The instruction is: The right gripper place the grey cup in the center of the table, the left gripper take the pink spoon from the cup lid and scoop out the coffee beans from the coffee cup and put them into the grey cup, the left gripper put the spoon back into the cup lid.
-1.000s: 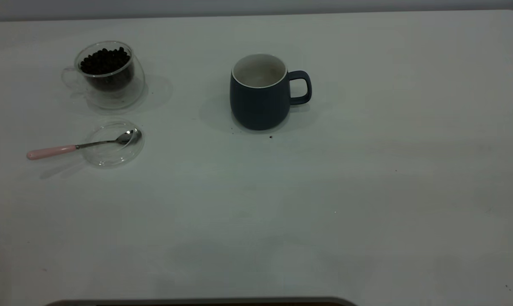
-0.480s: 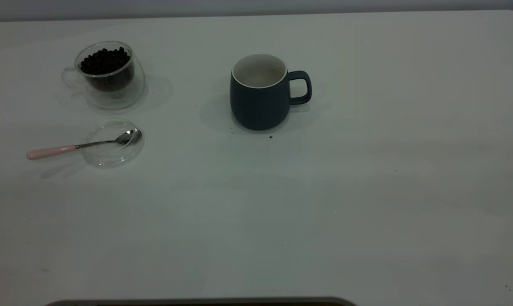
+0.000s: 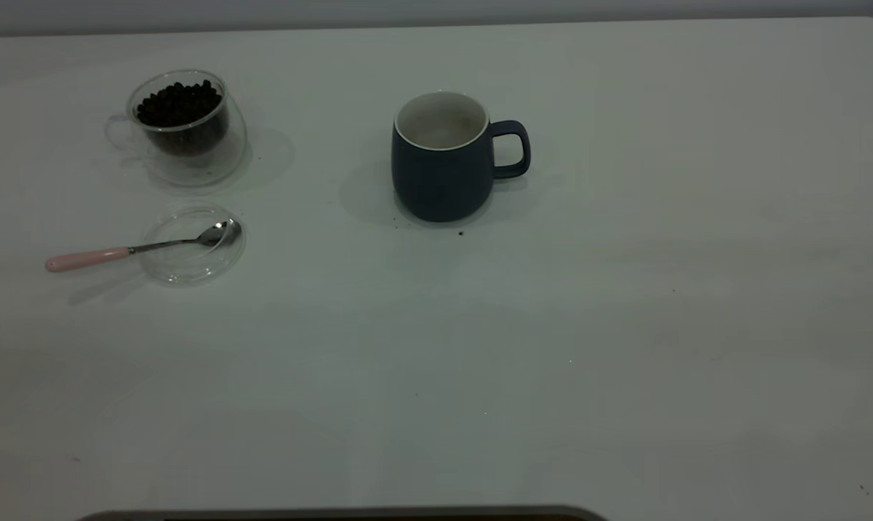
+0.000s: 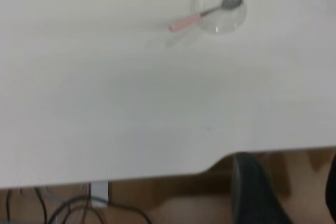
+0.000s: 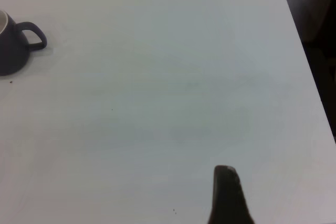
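White and plain, the tabletop (image 3: 624, 325) fills nearly all we see, with a pale wall strip along its far edge and a few tiny dark specks scattered on it; we find no brand, label or writing on anything.

Next in size, the grey cup (image 3: 443, 159) stands upright near the middle of the tabletop, its white inside showing no beans we can make out, its loop handle turned toward the right arm's side. A dark crumb lies just beside its base.

Toward the left arm's side, at the far end, the coffee cup (image 3: 183, 130) stands upright, clear glass with its handle pointing outward, and the coffee beans (image 3: 177, 103) are heaped inside it up to near the rim.

Just in front of it lies the cup lid (image 3: 190, 253), flat on the tabletop. The pink spoon (image 3: 118, 250) rests with its metal bowl inside the lid and its pink handle reaching out over the rim, away from the grey cup.

Neither arm appears in the exterior view. The left pincer (image 4: 286, 195) hangs off the tabletop's near edge, well apart from the spoon, jaws spread and holding nothing. Of the right pincer (image 5: 227, 195) we see one dark fingertip above bare tabletop, well apart from the grey cup; it is open.
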Robot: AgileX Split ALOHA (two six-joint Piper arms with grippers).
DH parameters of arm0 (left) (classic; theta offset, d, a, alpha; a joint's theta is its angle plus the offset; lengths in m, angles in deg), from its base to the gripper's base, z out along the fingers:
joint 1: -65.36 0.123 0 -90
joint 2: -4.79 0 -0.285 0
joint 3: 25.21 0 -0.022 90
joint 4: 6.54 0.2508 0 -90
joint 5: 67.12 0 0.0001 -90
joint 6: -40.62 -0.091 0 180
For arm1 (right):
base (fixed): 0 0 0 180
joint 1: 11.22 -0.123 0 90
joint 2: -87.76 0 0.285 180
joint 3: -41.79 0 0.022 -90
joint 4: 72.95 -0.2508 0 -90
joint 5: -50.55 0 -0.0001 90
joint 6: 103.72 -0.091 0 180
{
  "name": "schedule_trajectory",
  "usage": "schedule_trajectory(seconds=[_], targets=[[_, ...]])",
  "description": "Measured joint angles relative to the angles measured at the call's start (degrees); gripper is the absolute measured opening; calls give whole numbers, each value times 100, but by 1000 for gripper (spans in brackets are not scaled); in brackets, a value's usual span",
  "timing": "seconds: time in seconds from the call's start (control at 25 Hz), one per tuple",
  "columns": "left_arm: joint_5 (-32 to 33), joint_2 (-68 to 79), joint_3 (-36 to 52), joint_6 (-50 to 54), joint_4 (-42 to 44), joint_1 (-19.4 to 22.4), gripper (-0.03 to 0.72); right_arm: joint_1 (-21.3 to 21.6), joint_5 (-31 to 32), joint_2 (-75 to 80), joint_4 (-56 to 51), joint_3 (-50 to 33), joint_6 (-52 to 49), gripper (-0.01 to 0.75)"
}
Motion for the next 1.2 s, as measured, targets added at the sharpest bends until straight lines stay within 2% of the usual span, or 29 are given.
schedule_trajectory(seconds=[0.24, 0.6, 1.2], targets=[[44, -724, 0, -7, 0, -79, 401, 0, 0, 0, 0, 0, 0, 537], [50, -724, 0, 3, 0, -787, 401, 0, 0, 0, 0, 0, 0, 537], [50, -724, 2, 3, 0, -788, 401, 0, 0, 0, 0, 0, 0, 537]])
